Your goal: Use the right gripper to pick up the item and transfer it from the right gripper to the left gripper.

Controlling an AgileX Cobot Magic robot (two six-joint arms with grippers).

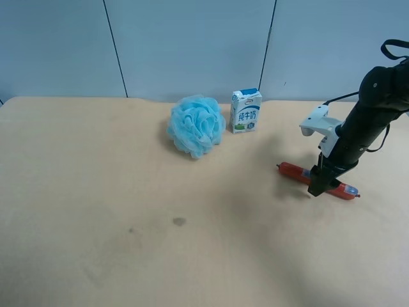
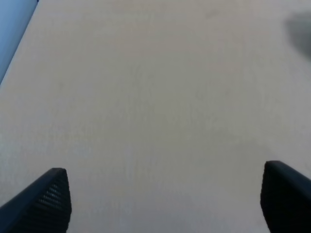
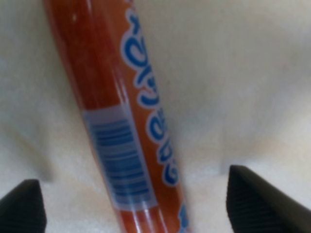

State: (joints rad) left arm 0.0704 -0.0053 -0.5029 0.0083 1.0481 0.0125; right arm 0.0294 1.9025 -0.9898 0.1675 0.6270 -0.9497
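Note:
A red sausage stick in a wrapper with blue lettering and a barcode lies on the table at the exterior high view's right. My right gripper is down over its middle, open, with one fingertip on each side of the sausage and a gap to both. I cannot tell if the tips touch the table. My left gripper is open and empty over bare tabletop; its arm does not show in the exterior high view.
A blue bath pouf and a small milk carton stand at the back middle of the wooden table. A blue panelled wall runs behind the table.

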